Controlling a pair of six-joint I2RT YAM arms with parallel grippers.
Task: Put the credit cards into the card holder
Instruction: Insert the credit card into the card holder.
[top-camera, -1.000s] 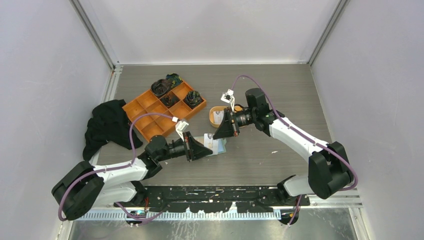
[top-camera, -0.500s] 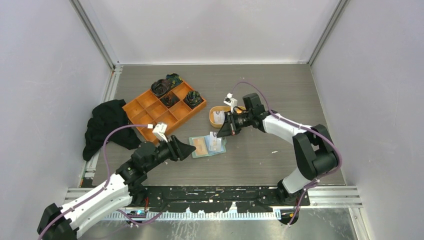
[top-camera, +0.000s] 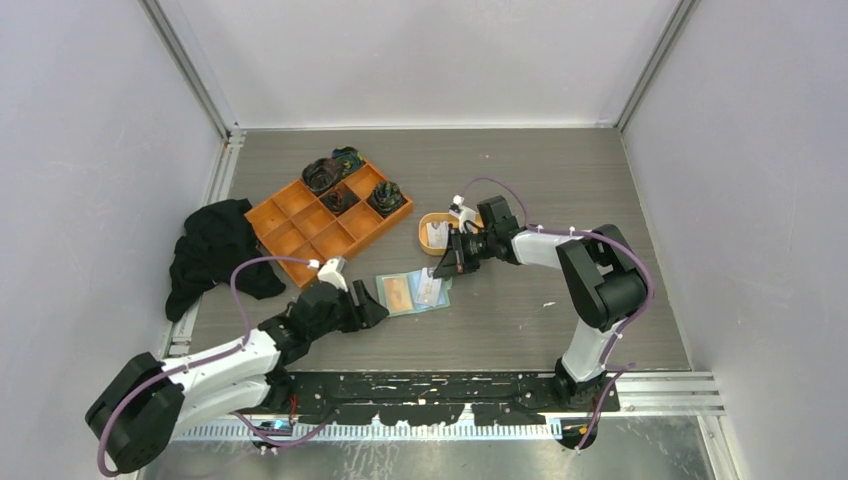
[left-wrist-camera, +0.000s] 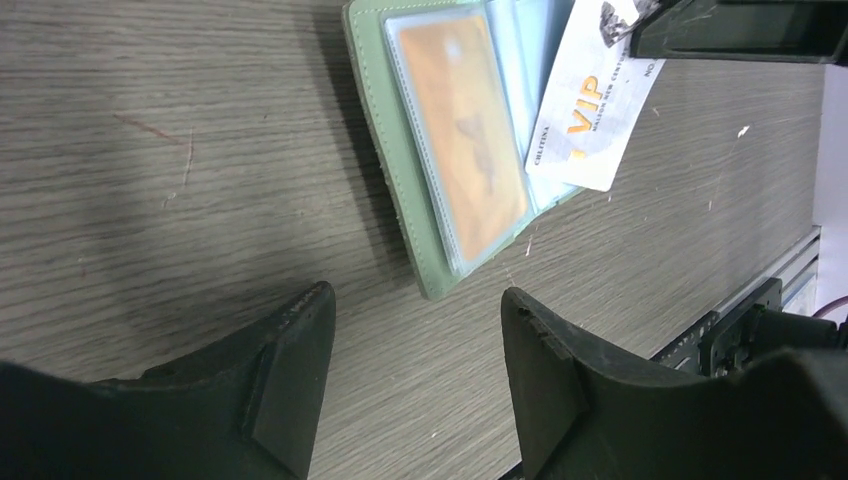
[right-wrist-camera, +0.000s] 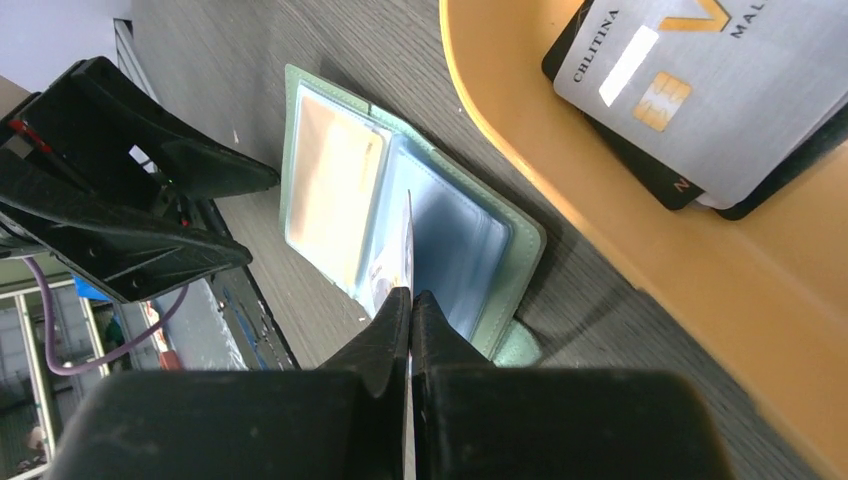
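The card holder lies open on the table, sage green, with glossy pockets; one pocket shows an orange card. My right gripper is shut on a white VIP credit card, which slants over the holder's right half. In the right wrist view that card stands edge-on between the closed fingers, above the bluish pockets. My left gripper is open with nothing in it, just short of the holder's near-left edge. More credit cards lie in the orange dish.
An orange compartment tray with dark items in its far cells sits at the back left. A black cloth lies at the left edge. The orange dish's rim is close behind the holder.
My left gripper has opened, let go of the credit card and drawn back toward the near left. The right gripper has kept its card and dropped lower over the holder.
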